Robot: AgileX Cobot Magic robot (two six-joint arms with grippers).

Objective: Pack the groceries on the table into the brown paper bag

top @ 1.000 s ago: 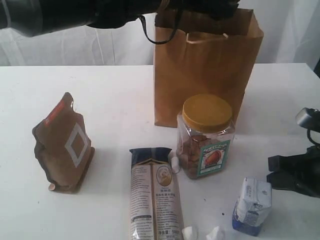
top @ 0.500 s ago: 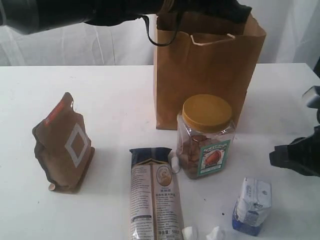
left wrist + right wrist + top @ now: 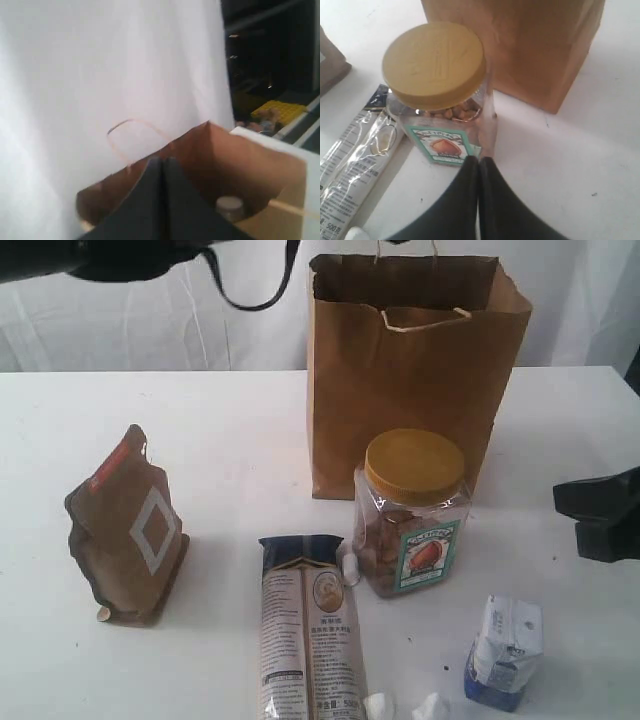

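Note:
The brown paper bag (image 3: 415, 380) stands upright at the back of the table (image 3: 240, 450). In front of it are the yellow-lidded nut jar (image 3: 412, 510), the long noodle packet (image 3: 310, 630), the brown pouch (image 3: 130, 525) and the small blue-white carton (image 3: 505, 652). My left gripper (image 3: 161, 165) is shut and empty, above the bag's open mouth (image 3: 250, 170). A round pale top (image 3: 230, 206) shows inside the bag. My right gripper (image 3: 479, 162) is shut and empty, close to the nut jar (image 3: 440, 90). The can and the grain bottle are not on the table.
Small white lumps lie by the jar (image 3: 350, 566) and near the front edge (image 3: 380, 705). The left arm (image 3: 110, 255) with a looping black cable crosses the top left. A white curtain hangs behind the table. The right gripper's dark body (image 3: 600, 512) sits at the right edge.
The left arm has pulled back from over the bag's mouth toward the upper left. The right gripper has risen and drifted right, away from the carton.

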